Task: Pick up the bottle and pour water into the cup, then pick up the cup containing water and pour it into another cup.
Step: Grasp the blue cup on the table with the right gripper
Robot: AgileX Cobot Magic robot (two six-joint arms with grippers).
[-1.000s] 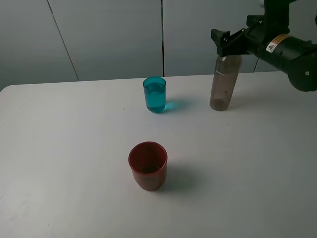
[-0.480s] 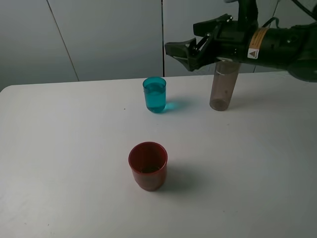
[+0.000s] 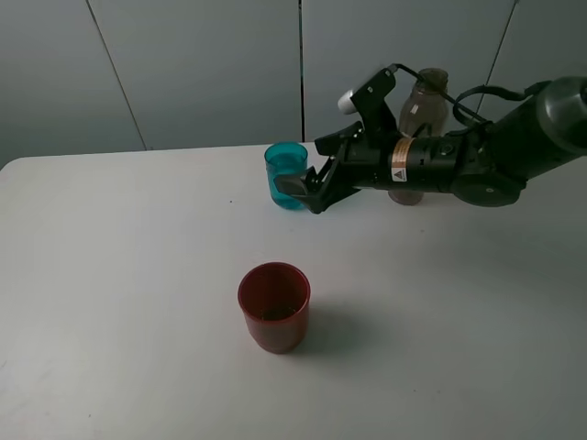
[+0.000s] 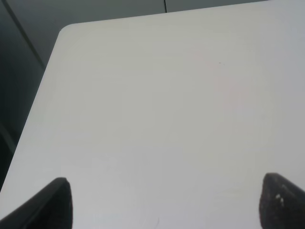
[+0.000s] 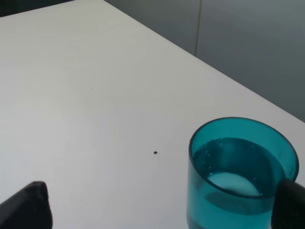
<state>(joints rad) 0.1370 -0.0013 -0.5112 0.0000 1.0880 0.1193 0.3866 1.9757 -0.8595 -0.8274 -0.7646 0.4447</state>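
Observation:
The teal-blue cup (image 3: pixel 285 170) stands at the back middle of the white table (image 3: pixel 138 275) with water in it. My right gripper (image 3: pixel 305 193) is open, low, just right of the cup and not touching it. In the right wrist view the cup (image 5: pixel 242 177) sits close to one fingertip (image 5: pixel 290 202) of the open right gripper (image 5: pixel 159 210). The dark red cup (image 3: pixel 274 305) stands nearer the front. The grey-brown bottle (image 3: pixel 425 99) stands upright behind the right arm, its lower part hidden. My left gripper (image 4: pixel 167 205) is open and empty over bare table.
Grey wall panels (image 3: pixel 211 64) run behind the table's far edge. The table's rounded far left corner (image 4: pixel 66 29) shows in the left wrist view, with a dark drop beyond it.
My right gripper has left the bottle's neck, swung left and come down beside the teal cup. The bottle stays standing. Both cups have not moved.

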